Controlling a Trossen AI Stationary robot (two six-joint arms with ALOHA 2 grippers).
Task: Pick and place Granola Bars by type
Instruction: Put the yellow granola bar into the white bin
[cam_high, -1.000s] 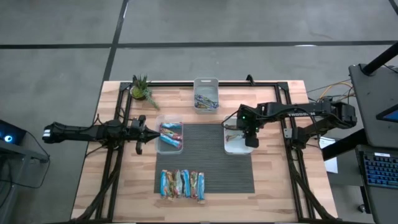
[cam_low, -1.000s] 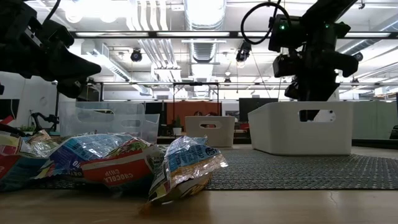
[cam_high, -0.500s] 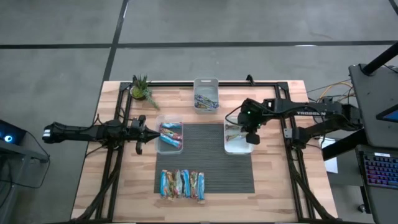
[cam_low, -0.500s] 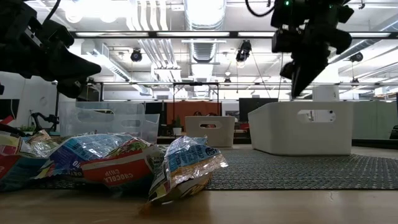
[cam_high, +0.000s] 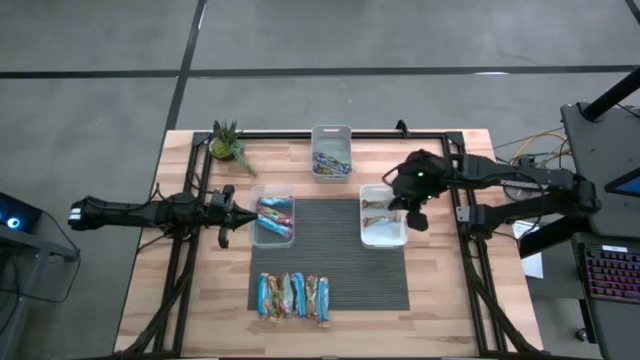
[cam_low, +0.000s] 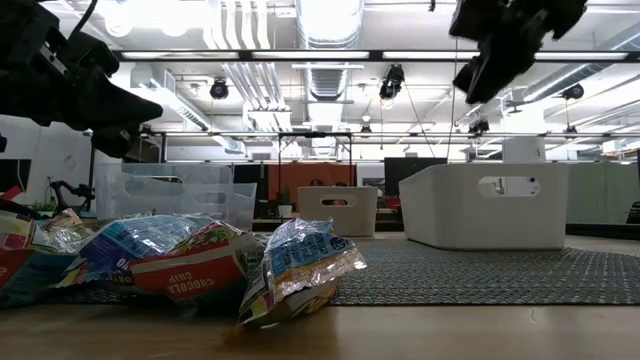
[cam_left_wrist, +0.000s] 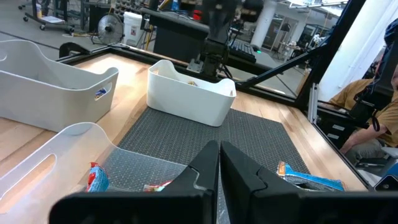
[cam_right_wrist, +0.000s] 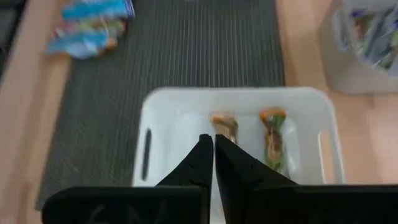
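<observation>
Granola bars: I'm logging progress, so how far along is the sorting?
Done: two bars lie in the white bin, others in the clear bin and far bin. In hand: nothing; the right tool is shut above the white bin. Left: the row of bars on the mat.

Both arms are matte black, built of slim tubular links with blocky joints. The right arm (cam_high: 500, 180) carries a small green light near its wrist and thin cables trailing at its base. The left arm (cam_high: 150, 212) ends in two flat, tapered black fingers (cam_left_wrist: 242, 177).

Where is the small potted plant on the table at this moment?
In the high view, the potted plant stands at the table's far left corner, left of the far bin and beyond the left arm.
</observation>
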